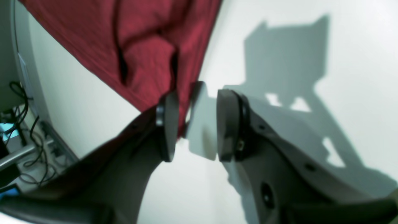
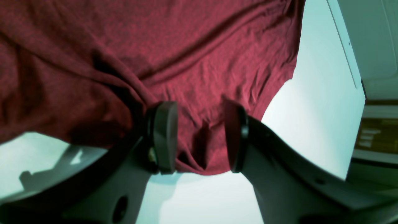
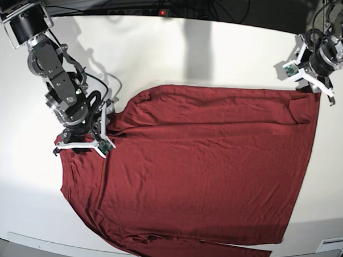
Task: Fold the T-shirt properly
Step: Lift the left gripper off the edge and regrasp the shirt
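Note:
The dark red T-shirt (image 3: 204,170) lies spread over the white table (image 3: 180,55), with one long sleeve along the front edge. My right gripper (image 3: 82,143) is at the shirt's left edge in the base view. In the right wrist view this gripper (image 2: 200,137) is open, its jaws standing astride a wrinkled bit of the shirt's (image 2: 186,46) hem. My left gripper (image 3: 315,88) hovers at the shirt's far right corner. It is open too (image 1: 199,124), with bare table showing between the pads and the shirt's corner (image 1: 140,46) just behind one finger (image 1: 169,124).
Cables (image 3: 183,1) and dark gear run along the table's back edge. The left wrist view shows the table's side edge with loose cables (image 1: 21,124) below it. The table's front edge (image 3: 53,240) passes just under the shirt's lower sleeve.

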You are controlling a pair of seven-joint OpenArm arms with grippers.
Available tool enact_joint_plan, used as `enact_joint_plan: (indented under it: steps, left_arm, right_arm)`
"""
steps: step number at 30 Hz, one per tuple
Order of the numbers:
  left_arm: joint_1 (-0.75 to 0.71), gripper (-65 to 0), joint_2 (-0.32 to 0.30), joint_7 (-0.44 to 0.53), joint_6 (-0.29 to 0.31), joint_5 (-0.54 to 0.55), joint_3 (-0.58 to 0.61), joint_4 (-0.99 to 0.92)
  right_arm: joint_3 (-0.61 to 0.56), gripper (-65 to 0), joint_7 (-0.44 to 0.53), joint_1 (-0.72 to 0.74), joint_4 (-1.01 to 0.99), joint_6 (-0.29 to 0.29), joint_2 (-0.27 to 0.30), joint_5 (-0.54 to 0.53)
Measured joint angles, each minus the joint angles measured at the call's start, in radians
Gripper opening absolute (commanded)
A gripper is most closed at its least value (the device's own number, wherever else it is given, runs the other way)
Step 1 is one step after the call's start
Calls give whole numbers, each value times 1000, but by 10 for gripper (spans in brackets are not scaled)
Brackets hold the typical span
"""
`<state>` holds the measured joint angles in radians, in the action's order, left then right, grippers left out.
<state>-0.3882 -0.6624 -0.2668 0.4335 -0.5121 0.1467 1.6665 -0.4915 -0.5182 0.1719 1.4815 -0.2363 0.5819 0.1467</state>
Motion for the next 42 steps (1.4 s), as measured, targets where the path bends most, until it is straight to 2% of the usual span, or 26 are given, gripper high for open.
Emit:
enact_joint_plan:
  steps: [11,14,23,30,34,37,42]
  left_arm:
    - [84,-447,-3,140,-35,-21,-4,-215]
    - [83,-447,4,175,-41,-77,-6,-227]
    - [116,-448,80,178,-57,-93,-10,-236]
    - [146,-452,89,164,-48,-56,-9,-251]
    - [156,-532,94,184,-57,-48,-9,-287]
    - [156,-650,101,193,-64,-49,-9,-312]
    - [155,-650,119,187,-74,-49,-10,-319]
  right_arm:
    - [0,-402,-4,0,0,0,0,0]
    - [0,-402,-3,0,0,0,0,0]
    - [0,-402,-3,0,0,0,0,0]
    - [0,-402,-4,0,0,0,0,0]
    - [0,-402,-4,0,0,0,0,0]
    - [0,-402,-4,0,0,0,0,0]
    - [0,-402,-4,0,0,0,0,0]
